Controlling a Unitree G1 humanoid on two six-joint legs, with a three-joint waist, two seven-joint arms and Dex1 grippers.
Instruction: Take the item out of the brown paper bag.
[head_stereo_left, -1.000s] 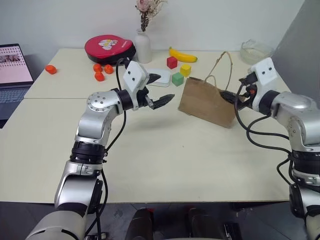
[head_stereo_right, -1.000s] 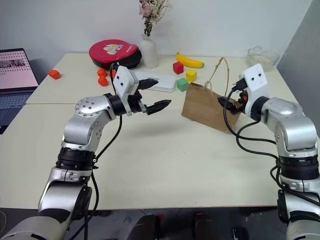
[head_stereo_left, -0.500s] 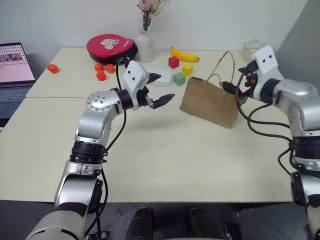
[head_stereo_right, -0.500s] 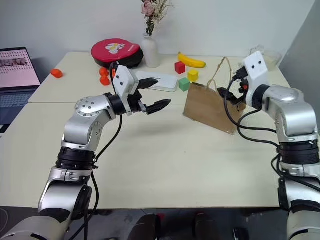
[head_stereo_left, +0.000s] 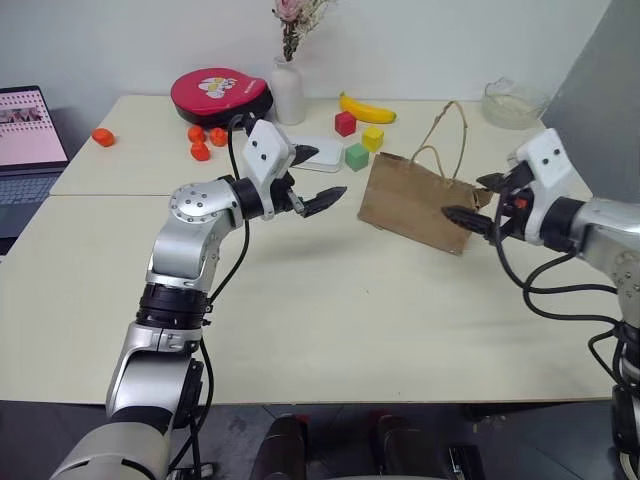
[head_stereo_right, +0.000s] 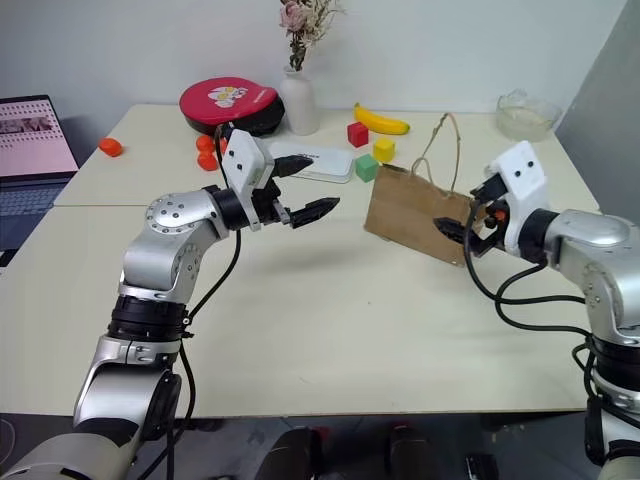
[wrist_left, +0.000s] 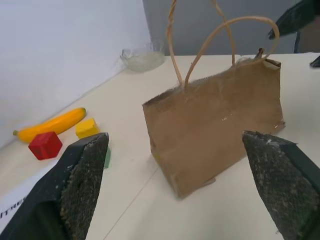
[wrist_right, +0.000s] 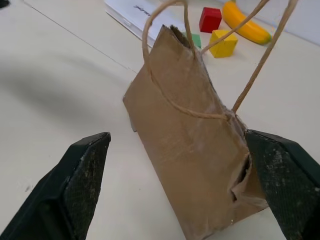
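Between the two grippers, the brown paper bag (head_stereo_left: 415, 204) is standing upright on the cream table (head_stereo_left: 320, 300), its two twisted-cord handles (head_stereo_left: 447, 140) rising above its creased mouth. The left gripper (head_stereo_left: 318, 177) is hovering just off the bag's left side, apart from it, with its two black fingers spread wide and pinching nothing. In the left wrist view the bag (wrist_left: 217, 125) is sitting framed between those spread fingers (wrist_left: 85, 185), well clear of both. The right gripper (head_stereo_left: 478, 200) is hanging at the bag's right end, its fingers likewise spread and empty; one fingertip is lying across the bag's lower right corner as seen from the head, though whether it is actually touching the paper cannot be told. In the right wrist view the bag (wrist_right: 195, 145) is standing between that gripper's open fingers (wrist_right: 82, 185), its narrow folded end turned toward the camera. The item to be taken out is not visible; the bag's mouth is nearly closed and its inside cannot be seen.

Beyond the left gripper, a white flat box (head_stereo_left: 318, 154) is lying on the table, with a green block (head_stereo_left: 356, 156), a yellow block (head_stereo_left: 372, 139) and a red block (head_stereo_left: 344, 124) just past it, and a banana (head_stereo_left: 366, 110) farther back. A white vase (head_stereo_left: 287, 92) of dried flowers and a red round lidded tin (head_stereo_left: 220, 96) are standing behind that gripper, with small orange fruits (head_stereo_left: 205, 140) near them. A glass bowl (head_stereo_left: 512, 103) is sitting beyond the right gripper, and a laptop (head_stereo_left: 28, 140) is lying well off to the left arm's outer side.
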